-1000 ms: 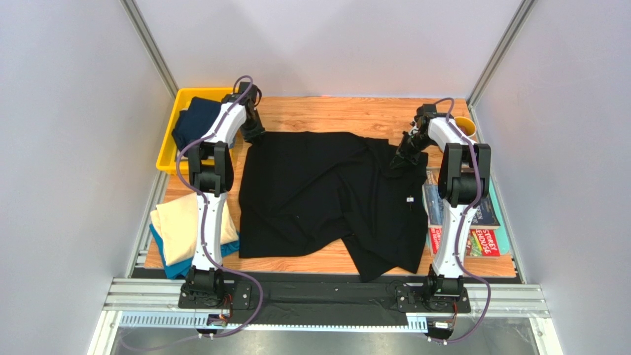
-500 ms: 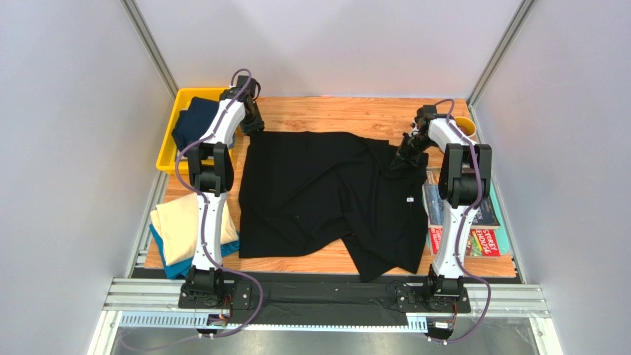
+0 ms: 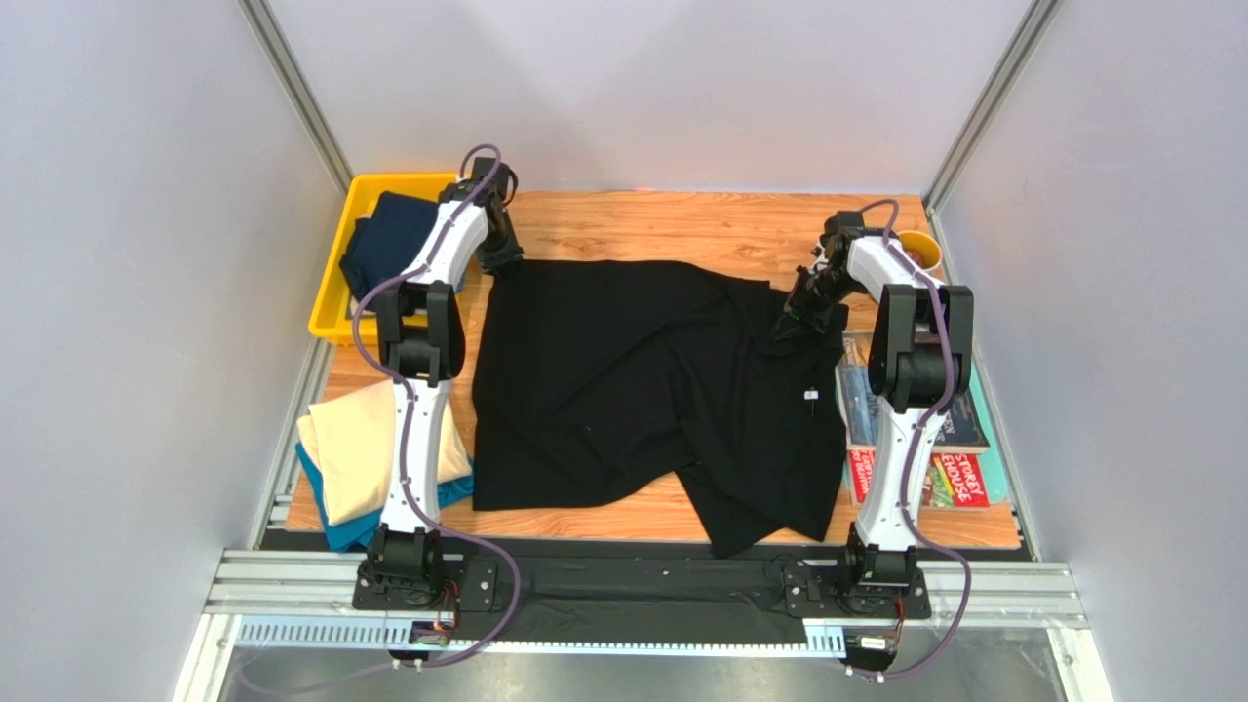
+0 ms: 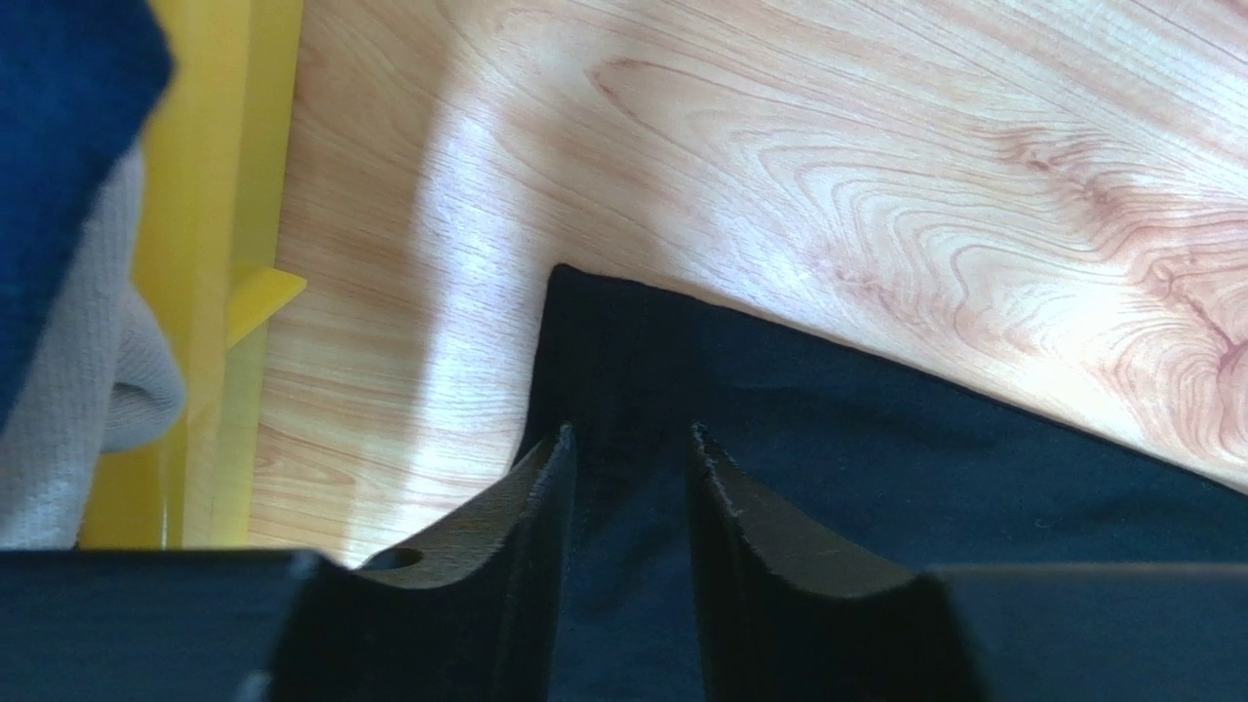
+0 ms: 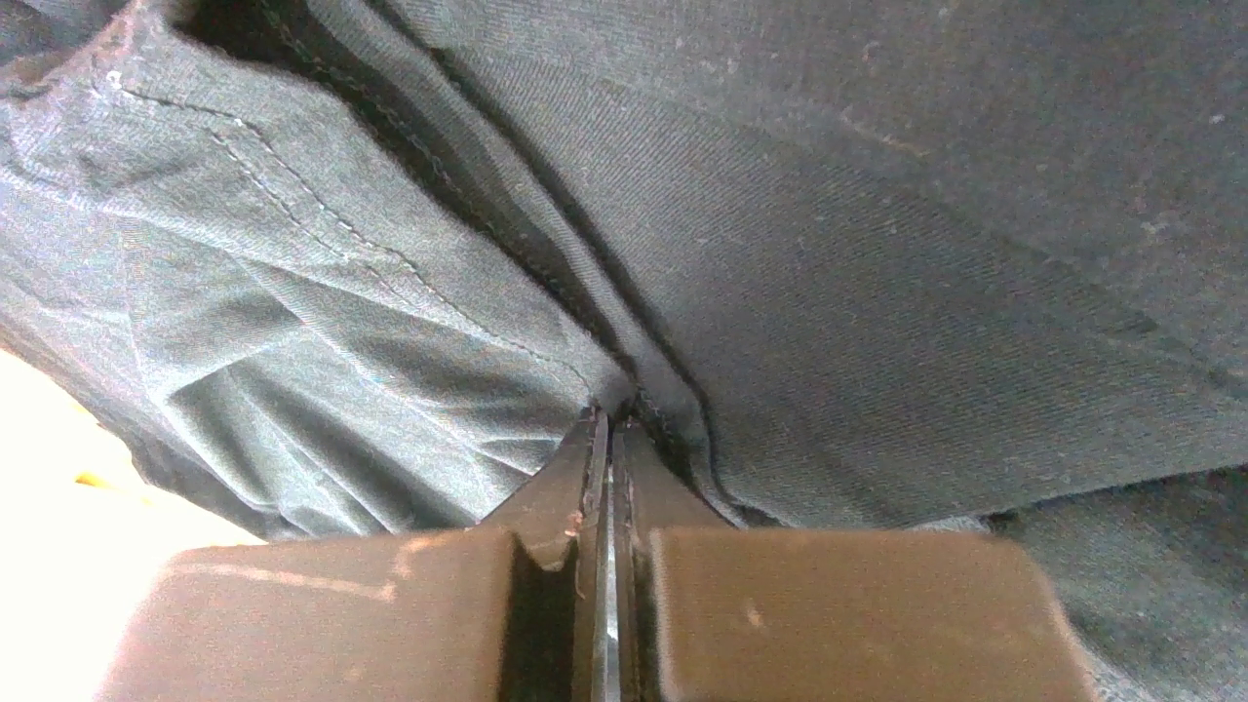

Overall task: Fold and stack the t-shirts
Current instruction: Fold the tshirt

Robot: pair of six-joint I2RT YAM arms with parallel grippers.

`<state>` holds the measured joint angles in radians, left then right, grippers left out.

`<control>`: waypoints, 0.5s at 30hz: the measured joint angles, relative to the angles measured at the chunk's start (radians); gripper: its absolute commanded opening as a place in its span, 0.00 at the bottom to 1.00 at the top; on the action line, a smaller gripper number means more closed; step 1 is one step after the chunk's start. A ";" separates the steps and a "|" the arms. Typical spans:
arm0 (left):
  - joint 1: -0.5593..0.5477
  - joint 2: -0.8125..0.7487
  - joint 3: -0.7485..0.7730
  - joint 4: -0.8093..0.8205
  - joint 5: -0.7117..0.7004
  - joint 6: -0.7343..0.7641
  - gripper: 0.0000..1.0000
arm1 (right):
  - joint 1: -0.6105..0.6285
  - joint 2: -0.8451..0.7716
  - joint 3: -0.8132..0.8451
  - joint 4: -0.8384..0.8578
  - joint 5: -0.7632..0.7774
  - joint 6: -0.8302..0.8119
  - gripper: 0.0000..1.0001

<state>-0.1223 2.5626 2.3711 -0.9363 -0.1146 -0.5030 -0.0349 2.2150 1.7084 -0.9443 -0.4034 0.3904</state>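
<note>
The large black t-shirt (image 3: 630, 380) lies spread and creased across the wooden table. My left gripper (image 3: 503, 258) is at its far left corner, open, with its fingers (image 4: 535, 490) standing either side of the black cloth (image 4: 879, 439) just inside the corner. My right gripper (image 3: 793, 313) is shut on a seam fold of the black shirt (image 5: 879, 293) at its far right edge. The navy shirt (image 3: 384, 234) lies in the yellow bin (image 3: 334, 300). The cream shirt (image 3: 352, 446) lies folded on the teal-blue one (image 3: 340, 530) at the near left.
Colourful magazines (image 3: 952, 461) lie at the right edge of the table, partly under the black shirt. A yellow object (image 3: 922, 246) sits at the far right corner. The bin's rim (image 4: 220, 293) is close to the left of my left gripper. Grey walls enclose the table.
My left gripper shifted a little back and forth at the shirt's far left corner. My right gripper kept its hold and barely moved.
</note>
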 measured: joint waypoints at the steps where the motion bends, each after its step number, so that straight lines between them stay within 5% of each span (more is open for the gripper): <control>1: 0.000 0.000 0.000 0.000 0.000 0.000 0.29 | 0.000 0.000 0.000 0.000 0.000 0.000 0.00; 6: 0.004 0.002 0.000 0.002 0.001 0.005 0.00 | -0.001 0.000 0.000 -0.001 -0.003 0.000 0.00; 15: 0.007 0.003 0.000 0.005 0.001 0.008 0.00 | -0.004 -0.001 0.000 -0.008 0.013 0.000 0.00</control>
<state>-0.1150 2.5656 2.3714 -0.9314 -0.1139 -0.4950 -0.0391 2.2139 1.7084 -0.9520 -0.3908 0.3904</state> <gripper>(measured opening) 0.006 0.007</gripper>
